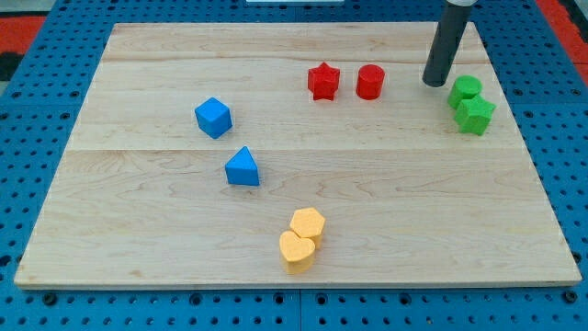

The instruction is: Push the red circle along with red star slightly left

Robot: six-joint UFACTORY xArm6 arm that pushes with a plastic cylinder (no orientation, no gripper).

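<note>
The red circle stands near the view's top, right of centre. The red star sits just to its left with a small gap between them. My tip rests on the board to the right of the red circle, about one block's width away from it. The tip is just left of the green circle.
A green star touches the green circle at the view's right. A blue cube and a blue triangle lie left of centre. A yellow hexagon and a yellow heart touch near the view's bottom. The wooden board lies on a blue pegboard.
</note>
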